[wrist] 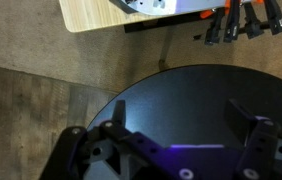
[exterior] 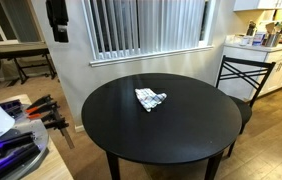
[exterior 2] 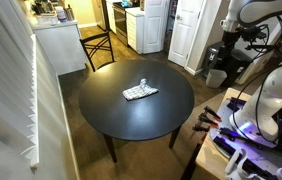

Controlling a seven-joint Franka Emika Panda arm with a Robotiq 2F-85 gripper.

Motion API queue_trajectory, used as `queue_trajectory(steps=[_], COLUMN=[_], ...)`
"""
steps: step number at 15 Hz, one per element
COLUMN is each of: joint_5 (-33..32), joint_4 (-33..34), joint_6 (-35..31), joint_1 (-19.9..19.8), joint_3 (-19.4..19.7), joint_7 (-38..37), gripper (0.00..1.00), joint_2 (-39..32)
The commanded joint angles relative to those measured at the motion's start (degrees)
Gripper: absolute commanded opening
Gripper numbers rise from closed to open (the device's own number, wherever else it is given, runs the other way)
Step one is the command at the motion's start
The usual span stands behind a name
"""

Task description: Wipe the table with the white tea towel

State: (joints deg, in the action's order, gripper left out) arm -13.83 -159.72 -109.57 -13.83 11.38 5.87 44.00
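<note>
A white tea towel with a dark pattern lies crumpled near the middle of the round black table in both exterior views point(exterior: 150, 98) point(exterior 2: 139, 91). The table point(exterior: 181, 130) point(exterior 2: 131, 120) is otherwise bare. In the wrist view my gripper point(wrist: 186, 120) is open and empty, its two fingers spread wide above the table's edge point(wrist: 171, 85). The towel is out of the wrist view. The arm stands at the right of an exterior view point(exterior 2: 276, 95), away from the towel.
A black chair point(exterior: 243, 75) point(exterior 2: 98, 48) stands at the table's far side. Window blinds point(exterior: 146, 25) hang behind. A light wood surface with clamps point(wrist: 231, 18) point(exterior: 43, 108) lies beside the table. A kitchen counter point(exterior: 271, 42) is nearby.
</note>
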Motion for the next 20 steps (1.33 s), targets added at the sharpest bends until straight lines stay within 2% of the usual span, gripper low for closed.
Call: queue_trajectory(steps=[1, 3, 8, 12, 16, 20], joint_5=[0.0, 0.0, 1.4, 3.1, 2.3, 1.5], joint_4=[0.1, 0.1, 2.8, 7.1, 12.8, 20.8], joint_6=[0.1, 0.1, -4.3, -13.3, -23.7, -31.6], joint_1=[0.0, 0.0, 4.8, 8.6, 8.2, 8.8], joint_3=[0.0, 0.0, -3.9, -7.7, -11.7, -12.4], joint_7=[0.0, 0.0, -2.9, -7.7, -19.1, -28.7], gripper=[1.0, 1.0, 1.0, 1.0, 1.0, 1.0], joint_2=[0.0, 0.0, -7.4, -18.8, -31.8, -45.5])
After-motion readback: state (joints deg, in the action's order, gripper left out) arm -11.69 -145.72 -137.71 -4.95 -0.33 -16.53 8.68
